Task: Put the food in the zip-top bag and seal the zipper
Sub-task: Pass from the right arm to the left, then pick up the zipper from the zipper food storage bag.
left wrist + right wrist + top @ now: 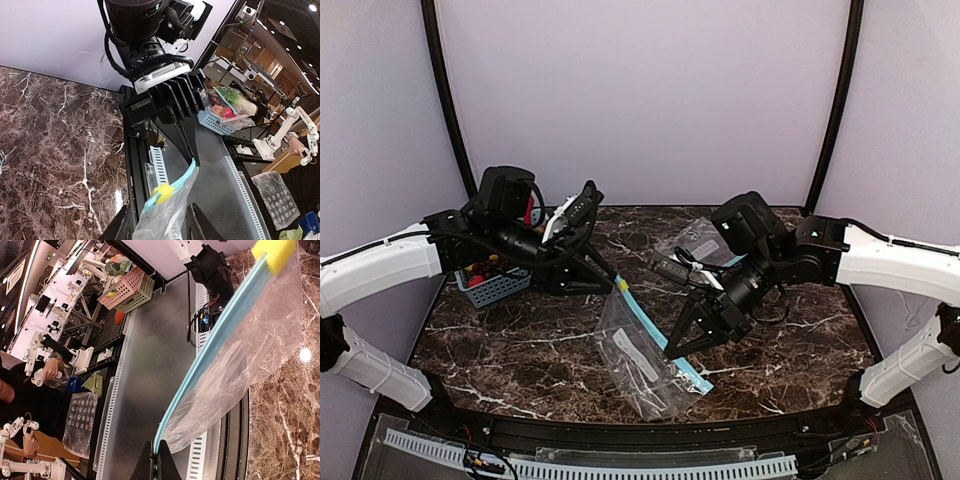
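Observation:
The clear zip-top bag hangs stretched between both grippers above the marble table; its white label faces up. Its teal zipper runs diagonally, with a yellow slider at the far end. My left gripper stands open, a finger on each side of the bag's slider end, not pressing it. My right gripper is shut on the zipper at the near end, and shows in the top view too. The food is in view.
A second clear bag lies on the table behind the right arm. A blue basket with colourful items stands at the far left, partly hidden by the left arm. The black frame rail lines the near edge.

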Robot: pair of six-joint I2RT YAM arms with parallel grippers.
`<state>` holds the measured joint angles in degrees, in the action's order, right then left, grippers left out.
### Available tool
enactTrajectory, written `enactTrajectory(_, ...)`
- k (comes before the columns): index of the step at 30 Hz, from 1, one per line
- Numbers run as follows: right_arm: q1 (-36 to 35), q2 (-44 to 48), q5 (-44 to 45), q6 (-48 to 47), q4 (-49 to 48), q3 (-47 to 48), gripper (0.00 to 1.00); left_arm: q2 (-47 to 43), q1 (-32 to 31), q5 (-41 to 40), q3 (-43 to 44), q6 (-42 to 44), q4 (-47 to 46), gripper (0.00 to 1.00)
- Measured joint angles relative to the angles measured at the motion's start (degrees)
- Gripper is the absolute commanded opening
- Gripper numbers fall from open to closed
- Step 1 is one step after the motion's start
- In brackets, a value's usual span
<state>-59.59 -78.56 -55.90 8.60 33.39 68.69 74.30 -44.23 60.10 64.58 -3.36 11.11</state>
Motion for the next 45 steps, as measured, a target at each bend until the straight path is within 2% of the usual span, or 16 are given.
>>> enactTrajectory(10,0.00,0.00,0.00,0.00,-0.46,0.00,0.00,1.09,0.00,1.22,0.00,0.20,0.61,0.33)
enactTrajectory(21,0.00,0.00,0.26,0.04,-0.85,0.00,0.00,2.51,0.00,3.10,-0.04,-0.02,0.52,0.03)
enactTrajectory(24,0.00,0.00,0.63,0.04,-0.85,0.00,0.00,2.51,0.00,3.15,-0.11,-0.04,0.50,0.01)
enactTrajectory(25,0.00,0.02,0.92,0.07,-0.83,0.00,0.06,2.51,0.00,3.10,-0.13,0.02,0.57,0.01)
enactTrajectory(30,-0.02,0.28,5.01,0.98,-1.03,-0.02,0.51,2.51,0.07,2.12,-0.09,2.01,2.64,0.01)
enactTrajectory(31,-0.04,0.61,6.75,0.96,-1.44,-0.09,0.57,2.51,0.07,1.36,-0.07,2.99,3.48,0.01)
enactTrajectory(34,-0.04,2.10,12.31,2.89,-3.52,-0.87,0.64,2.51,-0.02,-1.70,-0.04,5.68,5.73,0.00)
enactTrajectory(37,-0.04,4.37,18.99,4.90,-8.87,-3.23,0.66,2.45,-0.33,-3.63,-0.70,6.75,5.03,0.01)
enactTrajectory(41,-0.04,6.14,25.29,6.97,-16.92,-6.51,0.61,2.05,-0.59,-3.43,-3.37,6.40,3.04,0.01)
enactTrajectory(45,-0.04,4.68,27.89,7.93,-23.82,-7.08,0.54,1.99,-0.68,-2.84,-5.60,5.64,1.51,0.01)
